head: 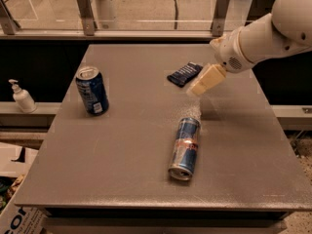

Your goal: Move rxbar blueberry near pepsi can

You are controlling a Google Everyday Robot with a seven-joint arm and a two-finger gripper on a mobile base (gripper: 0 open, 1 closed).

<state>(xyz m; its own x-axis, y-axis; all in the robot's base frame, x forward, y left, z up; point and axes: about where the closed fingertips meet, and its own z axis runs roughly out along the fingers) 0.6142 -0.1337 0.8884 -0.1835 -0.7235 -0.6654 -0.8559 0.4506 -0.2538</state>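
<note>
The rxbar blueberry (185,73), a small flat dark navy bar, lies on the grey table (131,145) toward the back, right of centre. The pepsi can (92,90) stands upright near the table's left edge, dark blue with a silver top. My gripper (204,81) hangs above the table just right of and slightly in front of the bar, close to it but not touching. The white arm (263,30) reaches in from the upper right.
A slim blue-and-silver can (185,148) lies on its side in front of the gripper, near the table's middle. A white pump bottle (22,96) stands on a ledge to the left. Glass railing posts (85,9) line the back edge. Cardboard boxes (12,213) sit lower left.
</note>
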